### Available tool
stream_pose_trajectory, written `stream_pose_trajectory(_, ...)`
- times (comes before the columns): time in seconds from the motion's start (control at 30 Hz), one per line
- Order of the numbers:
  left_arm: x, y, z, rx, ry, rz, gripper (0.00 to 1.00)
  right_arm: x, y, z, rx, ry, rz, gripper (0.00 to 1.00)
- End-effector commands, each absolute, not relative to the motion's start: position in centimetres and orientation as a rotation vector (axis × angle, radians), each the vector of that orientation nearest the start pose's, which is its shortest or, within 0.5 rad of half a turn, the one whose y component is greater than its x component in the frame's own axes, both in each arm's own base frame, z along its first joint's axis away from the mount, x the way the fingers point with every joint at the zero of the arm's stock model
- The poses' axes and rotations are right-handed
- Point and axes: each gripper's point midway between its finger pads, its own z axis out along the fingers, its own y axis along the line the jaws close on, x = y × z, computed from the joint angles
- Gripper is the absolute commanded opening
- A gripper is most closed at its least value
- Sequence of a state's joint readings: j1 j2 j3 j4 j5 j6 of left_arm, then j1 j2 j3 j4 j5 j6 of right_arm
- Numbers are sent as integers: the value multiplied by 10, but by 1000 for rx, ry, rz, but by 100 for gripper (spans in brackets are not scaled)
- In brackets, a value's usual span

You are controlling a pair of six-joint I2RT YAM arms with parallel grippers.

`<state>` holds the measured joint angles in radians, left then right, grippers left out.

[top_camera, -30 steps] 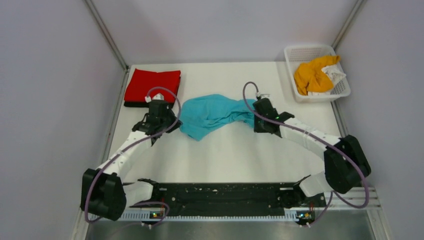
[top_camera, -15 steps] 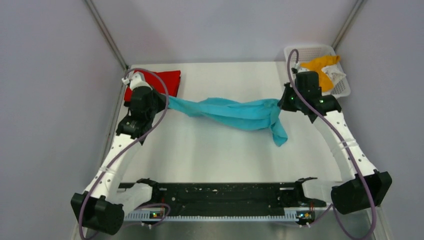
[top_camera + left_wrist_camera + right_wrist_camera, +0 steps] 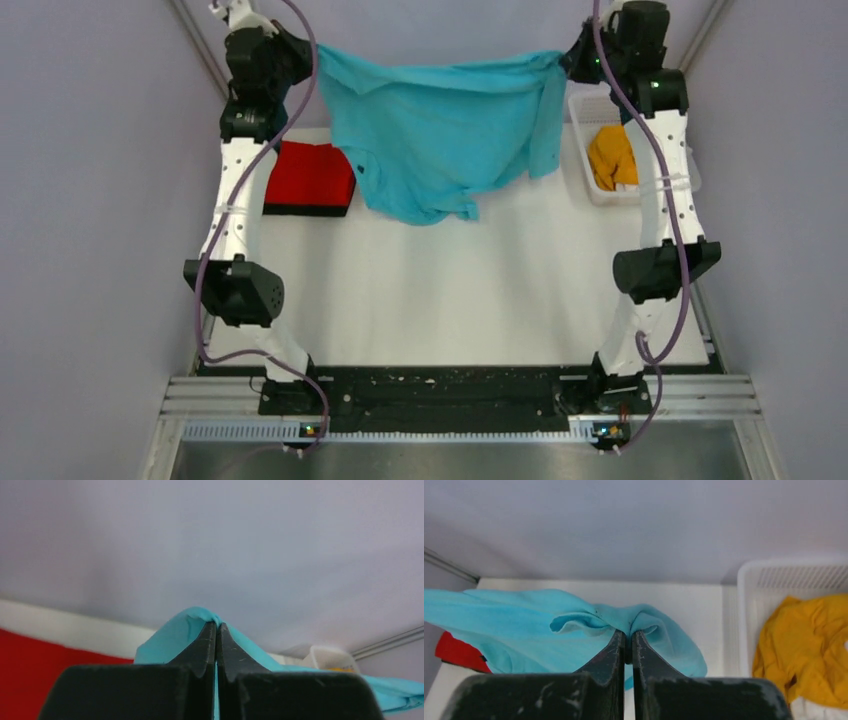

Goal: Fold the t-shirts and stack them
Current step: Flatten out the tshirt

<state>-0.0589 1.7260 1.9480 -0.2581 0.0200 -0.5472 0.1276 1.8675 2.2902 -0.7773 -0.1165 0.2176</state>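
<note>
Turquoise t-shirt (image 3: 430,130) suspended in the air between both arms, toward 12 o'clock over the table (image 3: 450,300). Its top edge spans from the left end effector (image 3: 216,628), closed on a small peak of cloth at 11 o'clock, to the right end effector (image 3: 625,636), closed on a bunched fold at 1 o'clock. The body hangs unevenly: the lower edge dips and curls near the centre, and a strip of cloth droops straight down below the right pinch. A folded red t-shirt (image 3: 308,175) lies at 10 o'clock on the table, over a dark layer; an orange t-shirt (image 3: 612,158) sits in the white basket (image 3: 588,108) at 2 o'clock. Likely hazards: (a) each grip takes only a little cloth, so a sharp outward pull could slip one corner free and drop that side; (b) the curled lower edge, if lowered as it hangs, would probably land creased and spoil the fold; (c) the hem appears just beside the red t-shirt in the overhead view, so a sweep toward 10 o'clock could drag or cover that stack; (d) the drooping right strip might catch the basket rim
</note>
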Motion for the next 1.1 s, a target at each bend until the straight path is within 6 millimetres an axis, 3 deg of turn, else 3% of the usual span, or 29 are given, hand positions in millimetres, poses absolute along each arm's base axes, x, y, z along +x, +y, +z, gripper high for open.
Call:
stream_pose_trajectory(0.0,492,-59,577,-190,1293,-579,0,481,82,521,-76,1622,333,0)
stream_pose_trajectory(0.07,475,-58,598,-155,1245,-562,0,472,80,528,-103,1598,316,0)
stream_pose_trajectory(0.13,462,-56,603,-140,1231,-537,0,463,80,521,-128,1605,307,0)
stream_pose_trajectory(0.2,454,-54,589,-146,1256,-517,0,454,80,502,-152,1638,298,0)
stream_pose_trajectory(0.27,448,-53,554,-158,1320,-508,0,441,76,471,-165,1708,273,0)
stream_pose_trajectory(0.37,437,-54,469,-209,1465,-519,0,416,69,401,-159,1879,247,0)
stream_pose_trajectory(0.4,432,-55,429,-233,1536,-526,0,401,68,380,-144,1935,252,0)
stream_pose_trajectory(0.47,415,-53,348,-334,1688,-534,0,371,66,316,-104,2126,273,2)
stream_pose_trajectory(0.57,372,-49,226,-542,1962,-508,0,319,55,230,64,2443,240,7)
stream_pose_trajectory(0.6,351,-46,185,-610,2067,-478,0,305,44,210,131,2513,156,15)
stream_pose_trajectory(0.63,335,-42,160,-667,2141,-438,0,291,36,196,175,2568,98,30)
stream_pose_trajectory(0.67,319,-38,138,-720,2210,-390,13,279,28,185,210,2606,38,52)
stream_pose_trajectory(0.7,305,-34,124,-769,2263,-351,40,272,22,179,227,2623,2,69)
stream_pose_trajectory(0.73,296,-27,117,-806,2292,-293,70,266,21,174,232,2633,-11,82)
stream_pose_trajectory(0.77,291,-26,116,-823,2312,-274,91,263,20,173,243,2627,-11,90)
stream_pose_trajectory(0.8,290,-25,119,-828,2318,-269,97,263,21,171,254,2617,1,98)
stream_pose_trajectory(0.97,309,-40,150,-737,2248,-397,99,268,39,157,310,2573,143,99)
stream_pose_trajectory(1.07,315,-57,152,-672,2245,-506,99,264,76,142,252,2564,430,99)
